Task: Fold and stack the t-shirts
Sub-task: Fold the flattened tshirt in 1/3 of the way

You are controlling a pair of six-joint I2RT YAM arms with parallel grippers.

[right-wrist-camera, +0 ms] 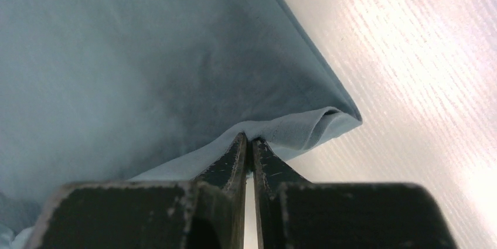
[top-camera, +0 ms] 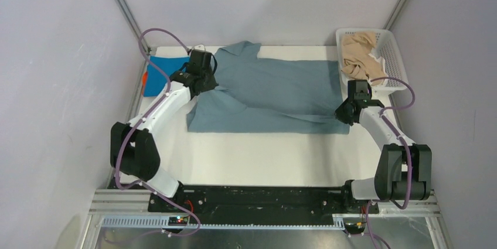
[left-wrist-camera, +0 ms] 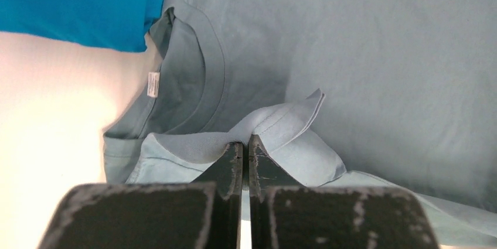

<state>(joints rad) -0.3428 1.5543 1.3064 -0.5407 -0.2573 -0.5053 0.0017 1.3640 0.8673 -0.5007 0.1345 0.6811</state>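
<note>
- Pale grey walls close in a white table (top-camera: pixel 264 155), with my two arms bolted at its near edge. A white lattice basket (top-camera: pixel 391 47) stands in the far right corner with beige t-shirts (top-camera: pixel 357 55) heaped in it.
- The grey-blue t-shirt (top-camera: pixel 281 88) lies spread across the middle of the table, collar end to the left and hem to the right. A bright blue t-shirt (top-camera: pixel 158 76) lies at the far left, just beside that collar end.
- My left pincer (left-wrist-camera: pixel 246 142) has its jaws pressed together on a raised fold of the grey-blue cloth near the collar (left-wrist-camera: pixel 202 79). A stitched edge peaks up over the tips.
- My right pincer (right-wrist-camera: pixel 250 139) is all but closed, with only a thin slit between the jaws. The near right corner of the hem is caught at the very tips.
- The right hold looks the weaker to me. With so little cloth in it, a pull could slip the corner free, and that side would drop and skew the fold.
- If my arms travel unevenly, the shirt may twist and crease.
- My left pinch may have gathered more than one layer, which would bunch the shoulder.
- My left arm is close enough to the bright blue shirt that trailing cloth could drag it.
- A small white tag (left-wrist-camera: pixel 153 84) sits inside the collar, too blurred to read. I see no other print or brand.
</note>
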